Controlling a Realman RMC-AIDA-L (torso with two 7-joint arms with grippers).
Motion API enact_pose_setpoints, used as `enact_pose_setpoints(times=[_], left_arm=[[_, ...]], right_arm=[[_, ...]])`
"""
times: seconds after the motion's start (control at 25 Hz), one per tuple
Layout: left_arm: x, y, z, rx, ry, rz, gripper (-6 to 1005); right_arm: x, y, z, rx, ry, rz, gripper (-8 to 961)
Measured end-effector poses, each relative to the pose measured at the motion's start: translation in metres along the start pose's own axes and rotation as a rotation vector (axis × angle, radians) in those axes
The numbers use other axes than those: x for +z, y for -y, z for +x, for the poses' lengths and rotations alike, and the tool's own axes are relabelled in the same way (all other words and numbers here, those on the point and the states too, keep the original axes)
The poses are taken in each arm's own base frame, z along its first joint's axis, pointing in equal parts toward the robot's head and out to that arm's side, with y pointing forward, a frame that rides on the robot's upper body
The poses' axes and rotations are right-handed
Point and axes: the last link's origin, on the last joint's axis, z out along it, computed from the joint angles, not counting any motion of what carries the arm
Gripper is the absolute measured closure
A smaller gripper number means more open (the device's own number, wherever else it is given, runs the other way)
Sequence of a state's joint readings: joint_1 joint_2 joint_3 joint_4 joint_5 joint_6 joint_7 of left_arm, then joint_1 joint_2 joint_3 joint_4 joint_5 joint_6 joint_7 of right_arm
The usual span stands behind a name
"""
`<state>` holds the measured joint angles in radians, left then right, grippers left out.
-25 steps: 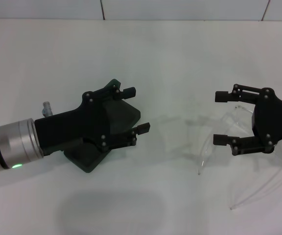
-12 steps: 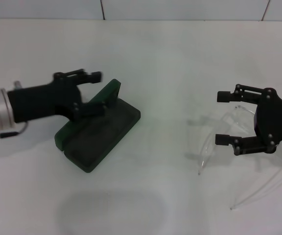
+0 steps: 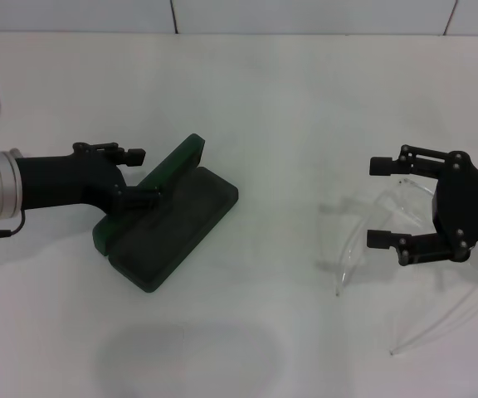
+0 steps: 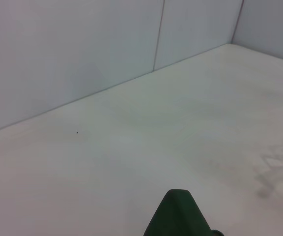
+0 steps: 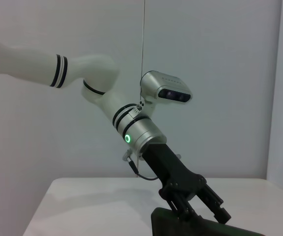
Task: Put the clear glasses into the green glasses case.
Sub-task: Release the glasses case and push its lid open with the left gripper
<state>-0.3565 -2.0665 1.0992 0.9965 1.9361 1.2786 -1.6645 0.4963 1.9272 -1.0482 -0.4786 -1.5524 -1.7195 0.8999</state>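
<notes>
Green glasses case point(image 3: 168, 217): lies left of centre on the white surface point(image 3: 289, 108), lid raised. Left pincer point(image 3: 137, 176): spread wide at the lid's edge, holding nothing. Clear glasses point(image 3: 372, 249): lower right of frame, beneath the right pincer point(image 3: 380, 202), spread wide, empty.

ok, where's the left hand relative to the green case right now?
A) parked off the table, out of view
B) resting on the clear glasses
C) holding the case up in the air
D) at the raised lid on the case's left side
D: in the head view the left hand sits at the raised lid of the green glasses case, which lies on the table.
</notes>
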Motion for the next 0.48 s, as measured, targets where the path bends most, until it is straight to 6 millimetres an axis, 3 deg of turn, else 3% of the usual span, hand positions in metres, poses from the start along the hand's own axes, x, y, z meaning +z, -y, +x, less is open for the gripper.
enact_pose_setpoints(times=[0.48], left_arm=[[0.0047, -0.0018, 0.0031, -0.016, 0.041, 0.006, 265]], right_arm=[[-0.0032, -0.0019, 0.0015, 0.004, -0.003, 0.003, 85]])
